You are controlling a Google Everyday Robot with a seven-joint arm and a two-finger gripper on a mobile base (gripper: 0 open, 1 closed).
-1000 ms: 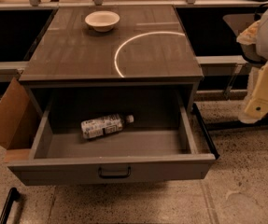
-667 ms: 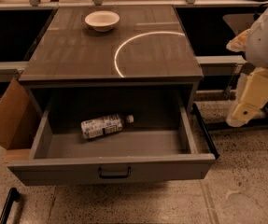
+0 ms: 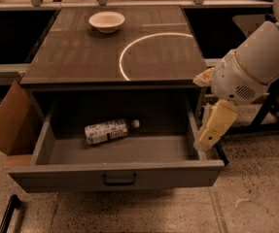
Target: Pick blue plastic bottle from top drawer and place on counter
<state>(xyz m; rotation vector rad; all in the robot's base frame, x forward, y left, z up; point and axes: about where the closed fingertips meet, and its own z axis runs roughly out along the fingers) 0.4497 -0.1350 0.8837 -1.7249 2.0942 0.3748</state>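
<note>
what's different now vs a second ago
The gripper has swung in from the right and down, and is now at the right wall of the drawer. It holds nothing. The bottle lies in the open drawer as before, and the bowl on the counter is unmoved.

view: one camera, high, in front of the open top drawer (image 3: 71,174) | facing: down and forward across the counter (image 3: 76,57) | range: near | gripper (image 3: 204,141): right of frame, by the drawer's right wall
</note>
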